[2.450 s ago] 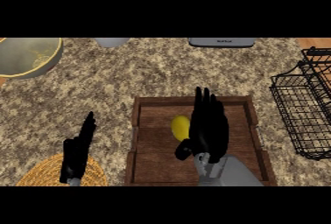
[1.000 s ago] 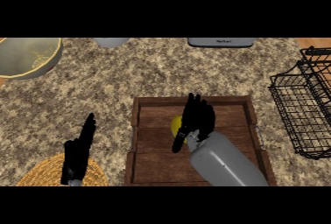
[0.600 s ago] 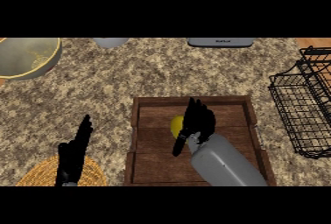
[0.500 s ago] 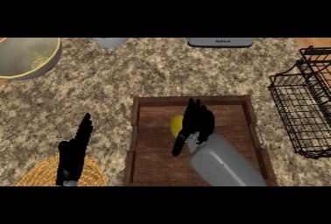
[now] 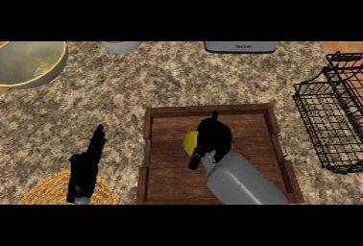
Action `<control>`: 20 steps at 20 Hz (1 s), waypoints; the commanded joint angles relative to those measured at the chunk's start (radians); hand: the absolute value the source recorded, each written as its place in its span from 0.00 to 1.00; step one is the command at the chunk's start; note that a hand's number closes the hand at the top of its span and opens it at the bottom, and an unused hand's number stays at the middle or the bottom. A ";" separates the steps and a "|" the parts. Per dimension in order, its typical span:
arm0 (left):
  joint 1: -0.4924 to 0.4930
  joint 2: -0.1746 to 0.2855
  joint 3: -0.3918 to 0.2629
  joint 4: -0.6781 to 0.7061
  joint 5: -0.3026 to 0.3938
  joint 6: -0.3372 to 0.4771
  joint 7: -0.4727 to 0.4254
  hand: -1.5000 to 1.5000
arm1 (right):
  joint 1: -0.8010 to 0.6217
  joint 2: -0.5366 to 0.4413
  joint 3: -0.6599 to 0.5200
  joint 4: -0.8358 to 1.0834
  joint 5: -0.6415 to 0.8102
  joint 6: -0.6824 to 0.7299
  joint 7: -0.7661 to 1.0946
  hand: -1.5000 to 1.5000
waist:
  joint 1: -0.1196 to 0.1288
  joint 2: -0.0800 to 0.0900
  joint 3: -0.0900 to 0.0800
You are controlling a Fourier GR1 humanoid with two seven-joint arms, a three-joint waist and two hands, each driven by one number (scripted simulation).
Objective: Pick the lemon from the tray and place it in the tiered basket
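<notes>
Curling since earlier, the right hand [image 5: 212, 137] closes round the lemon [image 5: 189, 142].

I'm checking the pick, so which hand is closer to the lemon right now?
Right. The right hand curls round the lemon inside the tray. The left hand rests open outside the tray's left wall, over the woven mat, apart from the lemon.

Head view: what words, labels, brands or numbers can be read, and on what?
Grey appliance at the top edge: a small dark mark on its front, too blurred to read.
No text shows on the wooden tray, the lemon, the wire basket or the bowl.
</notes>
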 commanded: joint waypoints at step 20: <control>0.108 0.026 0.078 -0.046 0.023 0.021 0.012 0.50 | 0.267 -0.317 -0.502 -0.241 0.256 -0.329 0.151 1.00 | -0.148 -0.033 0.001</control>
